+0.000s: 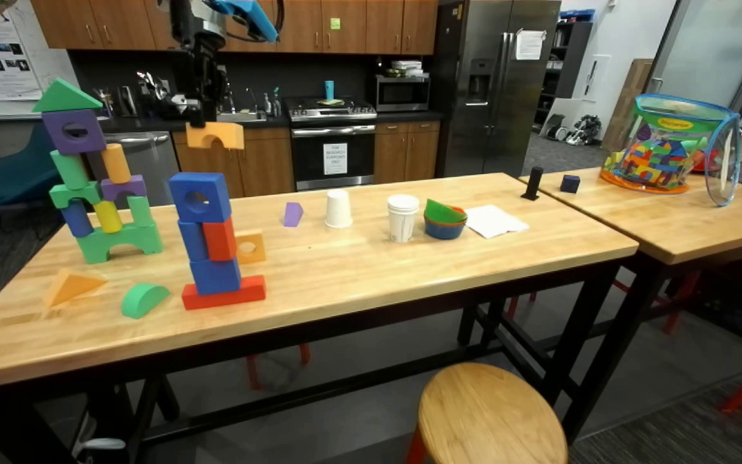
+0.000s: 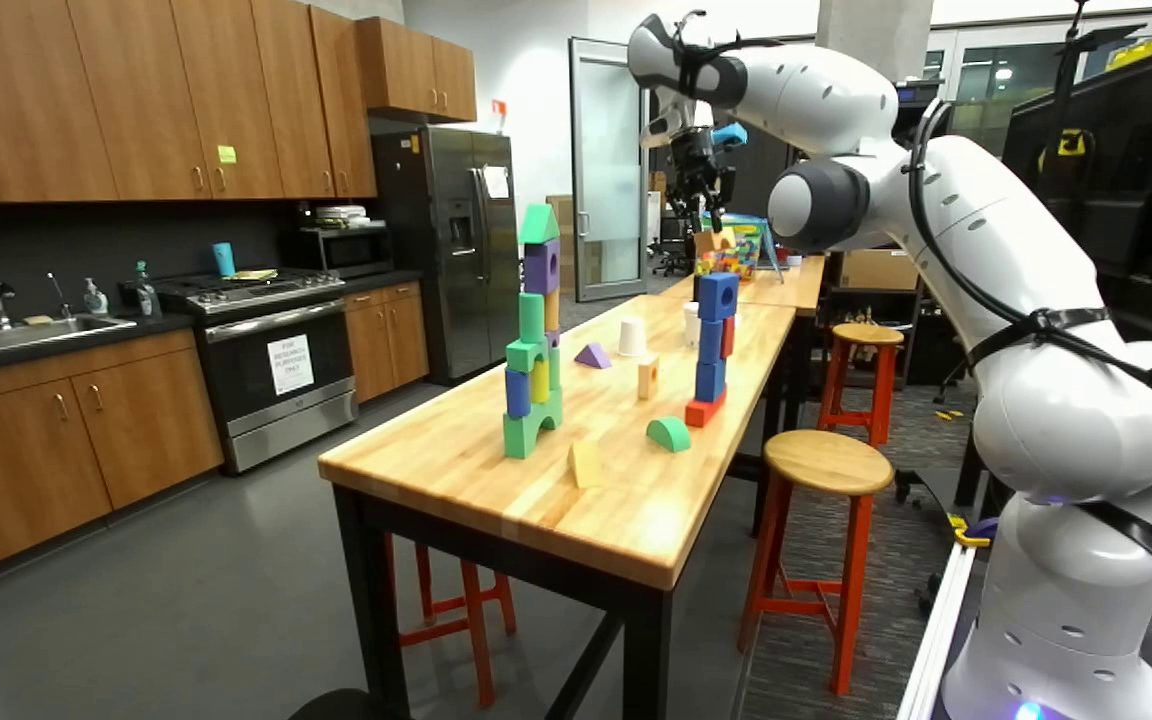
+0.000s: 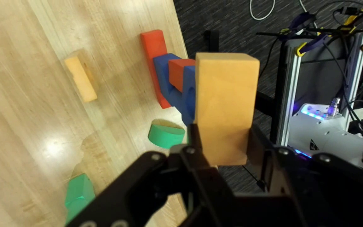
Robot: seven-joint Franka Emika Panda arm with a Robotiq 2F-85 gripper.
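My gripper (image 1: 198, 117) is shut on an orange arch block (image 1: 216, 131), with its opening facing down. In the wrist view the block (image 3: 227, 104) sits between both fingers. In both exterior views it hangs above a stack and apart from it. The stack's top is a blue block with a round hole (image 1: 216, 191), also seen in an exterior view (image 2: 716, 297). Under it a blue block (image 1: 193, 240) and a red block (image 1: 219, 241) stand side by side. Below are another blue block (image 1: 215, 277) and a long red base (image 1: 248, 289). The held block partly hides the stack in the wrist view.
A taller multicoloured tower (image 1: 97, 245) stands beside the stack. An orange block with a hole (image 1: 242, 249), a green half-round (image 1: 145, 301) and an orange triangle (image 1: 71, 287) lie close by. A purple block (image 1: 293, 214), white cups (image 1: 339, 209) and bowls (image 1: 445, 228) stand farther along.
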